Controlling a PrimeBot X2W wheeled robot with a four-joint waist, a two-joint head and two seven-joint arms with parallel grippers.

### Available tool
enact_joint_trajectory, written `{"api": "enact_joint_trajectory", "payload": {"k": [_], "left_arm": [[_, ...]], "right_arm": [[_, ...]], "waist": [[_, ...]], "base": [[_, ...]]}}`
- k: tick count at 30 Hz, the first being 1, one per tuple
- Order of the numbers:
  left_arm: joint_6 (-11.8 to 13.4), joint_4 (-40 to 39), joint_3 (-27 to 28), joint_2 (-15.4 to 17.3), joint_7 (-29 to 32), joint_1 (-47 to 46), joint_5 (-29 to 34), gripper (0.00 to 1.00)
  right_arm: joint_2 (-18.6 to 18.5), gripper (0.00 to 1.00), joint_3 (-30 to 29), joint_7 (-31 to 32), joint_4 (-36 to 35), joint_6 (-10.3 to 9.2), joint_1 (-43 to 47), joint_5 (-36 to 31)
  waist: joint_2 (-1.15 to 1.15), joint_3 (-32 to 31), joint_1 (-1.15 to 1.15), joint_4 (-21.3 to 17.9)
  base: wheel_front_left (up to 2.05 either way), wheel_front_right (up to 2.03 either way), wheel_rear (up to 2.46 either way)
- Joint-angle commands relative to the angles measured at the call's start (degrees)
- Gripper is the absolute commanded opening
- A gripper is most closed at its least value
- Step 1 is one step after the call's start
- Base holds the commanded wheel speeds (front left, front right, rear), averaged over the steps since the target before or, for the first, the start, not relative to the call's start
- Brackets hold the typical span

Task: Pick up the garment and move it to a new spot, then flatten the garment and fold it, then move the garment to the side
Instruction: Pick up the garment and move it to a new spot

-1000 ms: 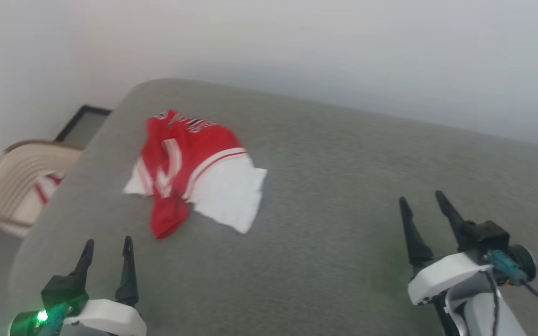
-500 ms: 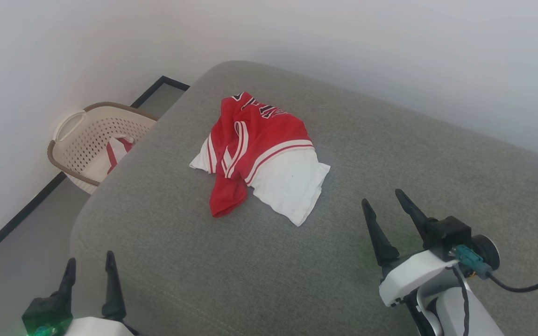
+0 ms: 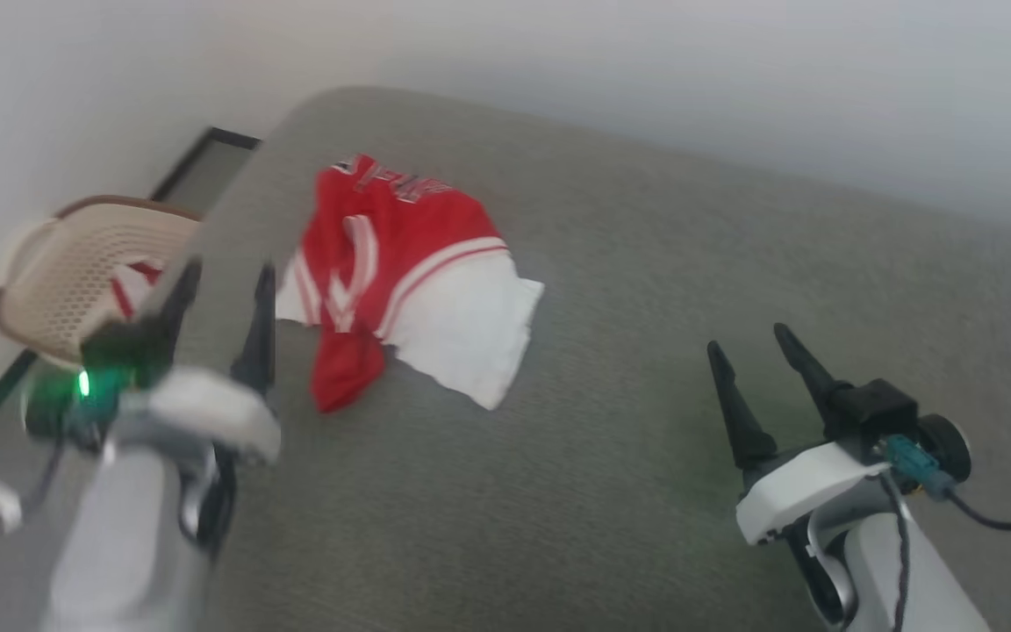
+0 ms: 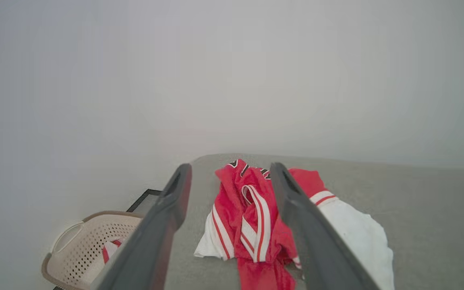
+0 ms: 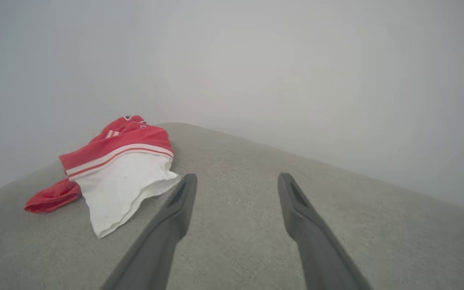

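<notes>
The garment (image 3: 400, 272), a red jersey shirt with white sleeves and striped trim, lies crumpled on the grey cushion (image 3: 611, 474), toward its far left. My left gripper (image 3: 226, 274) hovers open just left of the shirt's near edge, blurred. Through the left wrist view the garment (image 4: 252, 217) lies ahead between and beyond the open fingers. My right gripper (image 3: 749, 338) stands open over bare cushion, well right of the shirt. In the right wrist view the garment (image 5: 123, 169) lies off to the left, with its white sleeve nearest.
A beige perforated laundry basket (image 3: 67, 263) holding red-and-white cloth stands on the floor left of the cushion, also seen as the basket (image 4: 83, 249). A pale wall runs behind the cushion. The cushion's left edge drops away close to the left gripper.
My left arm has risen and pushed forward, from the bottom corner to beside the shirt. The head camera has swung, shifting the whole scene. The right gripper has shifted and turned a little, staying open.
</notes>
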Motion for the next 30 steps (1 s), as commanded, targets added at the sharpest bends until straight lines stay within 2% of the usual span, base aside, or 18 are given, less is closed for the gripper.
{"api": "enact_joint_trajectory", "payload": {"k": [1,8,9,14,16,18,25,28,29,30], "left_arm": [[-0.2,3.0,-2.1,1.6,0.8,-4.5,-0.6,1.00],[-0.2,20.1,-12.0,9.7,10.9,-20.4,-10.4,1.00],[-0.2,20.1,-12.0,9.7,10.9,-20.4,-10.4,1.00],[-0.2,27.0,-17.5,14.1,22.0,-25.8,-19.4,1.00],[-0.2,29.0,-20.1,17.3,28.9,-27.5,-25.0,1.00],[-0.2,30.3,-21.2,19.3,32.7,-28.2,-27.8,1.00],[-0.2,32.5,-25.2,21.9,45.0,-26.6,-36.7,1.00],[-0.2,32.3,-26.7,22.1,46.4,-25.8,-39.2,1.00],[-0.2,31.8,-27.2,22.0,46.0,-25.6,-39.7,0.42],[-0.2,31.8,-27.1,21.9,45.3,-25.5,-40.8,0.00]], "right_arm": [[-0.3,1.00,-0.4,-0.2,-0.3,0.03,-1.0,-0.5],[-0.4,1.00,-1.0,-0.2,-1.4,0.03,-3.7,-0.5],[-0.4,1.00,-1.0,-0.2,-1.4,0.03,-3.7,-0.5],[-0.1,1.00,-1.0,-0.2,-1.9,0.02,-5.6,-0.5],[0.2,1.00,-0.3,-0.2,-2.2,0.03,-6.9,-0.6],[0.3,1.00,0.2,-0.2,-2.6,0.03,-7.7,-0.6],[0.6,1.00,0.9,-0.2,-3.8,0.02,-9.1,-0.7],[0.7,1.00,0.9,-0.2,-4.2,0.03,-9.2,-0.8],[0.8,1.00,0.8,-0.2,-4.3,0.02,-9.2,-0.9],[0.8,1.00,0.8,-0.2,-4.4,0.02,-9.1,-1.0]], "waist": [[0.00,4.3,0.00,-4.7],[0.00,10.6,0.00,-11.9],[0.00,10.6,0.00,-11.9],[0.00,13.9,0.00,-16.2],[0.00,15.8,0.00,-18.6],[0.00,17.2,0.00,-20.0],[0.00,20.1,0.00,-23.1],[0.00,20.5,0.00,-23.4],[0.00,20.4,0.00,-23.4],[0.00,20.3,0.00,-23.4]], "base": [[0.00,0.00,0.00],[0.00,0.00,0.00],[0.00,0.00,0.00],[0.00,0.00,0.00],[0.00,0.00,0.00],[0.00,0.00,0.00],[0.00,0.00,0.00],[0.00,0.00,0.00],[0.00,0.00,0.00],[0.00,0.00,0.00]]}}
